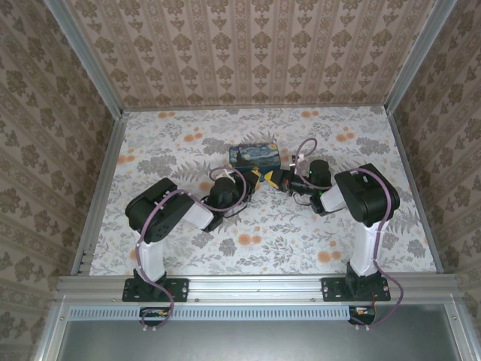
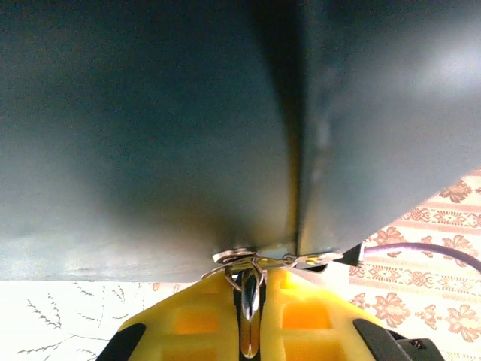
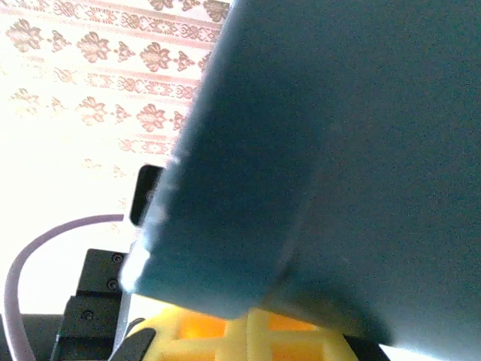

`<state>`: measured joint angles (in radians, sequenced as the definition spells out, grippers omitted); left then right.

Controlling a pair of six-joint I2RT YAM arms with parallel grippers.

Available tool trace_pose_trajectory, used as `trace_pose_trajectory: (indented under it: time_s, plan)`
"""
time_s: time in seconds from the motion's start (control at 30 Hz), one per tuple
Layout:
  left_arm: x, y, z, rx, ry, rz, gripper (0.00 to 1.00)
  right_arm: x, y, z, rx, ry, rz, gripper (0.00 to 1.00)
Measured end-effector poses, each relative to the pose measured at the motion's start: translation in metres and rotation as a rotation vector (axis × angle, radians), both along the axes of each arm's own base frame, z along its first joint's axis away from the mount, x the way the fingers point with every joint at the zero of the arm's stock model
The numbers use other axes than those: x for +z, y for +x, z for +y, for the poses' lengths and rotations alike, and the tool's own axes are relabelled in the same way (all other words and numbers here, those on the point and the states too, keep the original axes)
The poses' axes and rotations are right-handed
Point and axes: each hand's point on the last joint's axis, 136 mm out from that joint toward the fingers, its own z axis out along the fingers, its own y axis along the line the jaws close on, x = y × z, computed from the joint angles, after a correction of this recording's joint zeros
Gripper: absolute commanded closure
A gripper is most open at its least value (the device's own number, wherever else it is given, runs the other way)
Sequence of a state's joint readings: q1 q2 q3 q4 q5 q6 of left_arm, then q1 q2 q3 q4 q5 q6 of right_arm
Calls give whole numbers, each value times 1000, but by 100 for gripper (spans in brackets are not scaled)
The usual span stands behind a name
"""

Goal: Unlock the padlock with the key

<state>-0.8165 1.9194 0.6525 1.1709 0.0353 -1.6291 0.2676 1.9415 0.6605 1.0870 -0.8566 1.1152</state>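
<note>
My left gripper [image 1: 258, 178] [image 2: 252, 274] is shut on the key [image 2: 251, 301], a thin silvery blade standing on edge between the yellow fingers [image 2: 188, 316]. The key's wire ring [image 2: 242, 265] presses against a dark blue-grey surface [image 2: 150, 135] just ahead, and a small silvery link [image 2: 316, 261] runs off to the right along that surface's lower edge. The right gripper [image 1: 278, 180] [image 3: 252, 320] faces the left one in front of the night-sky box [image 1: 255, 156], fingers together. A teal-blue surface [image 3: 338, 150] covers its fingertips. The padlock is hidden where the grippers meet.
Patterned walls [image 1: 248, 53] enclose the flowered tabletop [image 1: 248, 241] on three sides. Purple cables [image 1: 304, 144] loop over both wrists. Both arm bases sit on the metal rail [image 1: 255, 284] at the near edge. Open table lies in front of the grippers and to either side.
</note>
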Motion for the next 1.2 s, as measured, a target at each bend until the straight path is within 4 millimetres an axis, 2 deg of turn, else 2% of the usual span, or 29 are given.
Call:
trace_pose_trajectory:
  time_s: [0.13, 0.3, 0.37, 0.43, 0.5, 0.63, 0.83, 0.93, 1.07, 1.2]
  plan:
    - [-2, -2, 0, -6, 2, 5, 100, -2, -2, 1, 22, -20, 5, 100]
    - [-4, -1, 1, -1, 9, 11, 100, -5, 0, 2, 18, 37, 56, 100]
    - [-7, -2, 3, 2, 15, 14, 100, -7, -1, 3, 19, 56, 77, 89]
    - [-10, -5, 3, -6, 19, 16, 100, -9, -4, 3, 19, 66, 95, 71]
    - [-10, -7, 3, -14, 13, 7, 100, -13, -8, 3, 13, 66, 121, 60]
    - [-9, -11, 4, -32, 15, -14, 100, -23, -13, 0, 0, 57, 156, 48]
    - [-14, -16, 0, -76, 32, -22, 100, -34, -23, -6, -18, 34, 186, 39]
    - [-13, -21, -3, -110, 25, -32, 100, -33, -30, -11, -31, 22, 183, 36]
    - [-12, -28, -9, -164, 25, -44, 100, -26, -42, -17, -30, 9, 159, 35]
    - [-24, -33, -10, -201, 46, -32, 100, -9, -54, -19, -10, 5, 100, 34]
